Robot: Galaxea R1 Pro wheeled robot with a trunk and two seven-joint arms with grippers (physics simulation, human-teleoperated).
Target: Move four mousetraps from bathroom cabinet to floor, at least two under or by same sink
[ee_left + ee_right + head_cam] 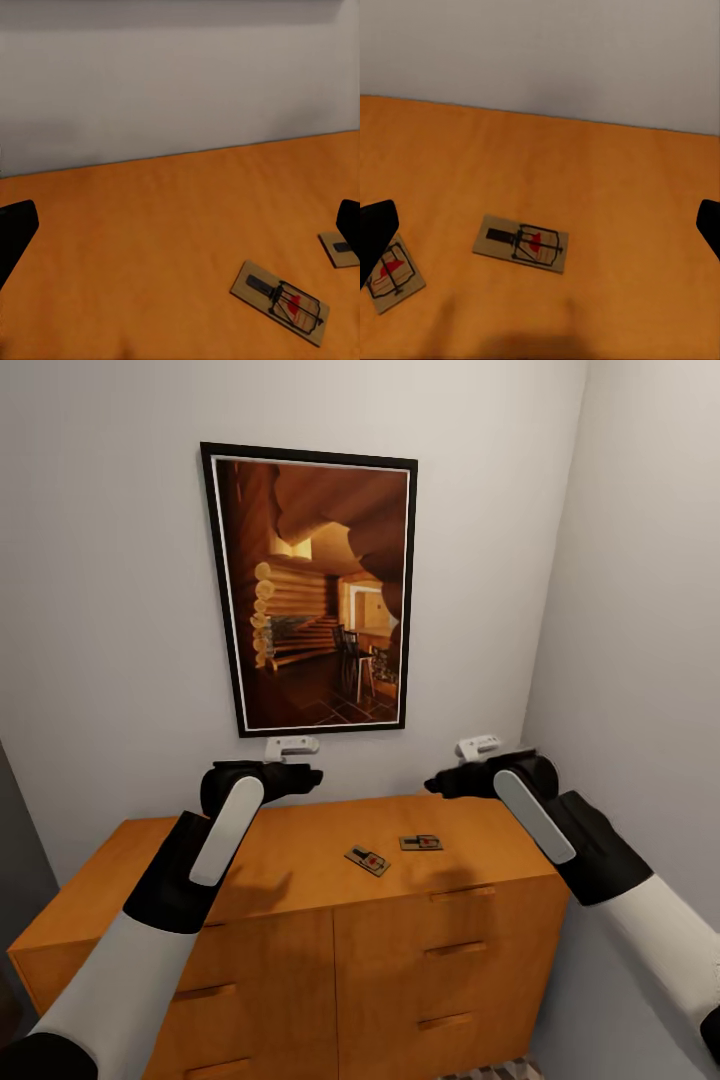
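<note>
Two mousetraps [368, 860] [421, 843] lie flat on cabinet [200, 920] top, w/ right claw [436, 785] nearer, just above; long axis roughly crosswise. Both claws released; left claw [312, 778] farther.

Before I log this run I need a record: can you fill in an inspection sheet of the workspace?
Surface: flat orange-brown cabinet top, against the wall.
Job's things: two mousetraps lying flat on the top, apart from each other: left trap, right trap. Other traps: nothing seen.
Clutter: nothing seen.
Grippers: left gripper and right gripper both held above the top, open, holding nothing.
Cables: nothing seen.
Surroundings: framed picture of a log interior on the wall behind; pale walls meeting in a corner at the right; drawers in the cabinet front; a patch of patterned floor below.
</note>
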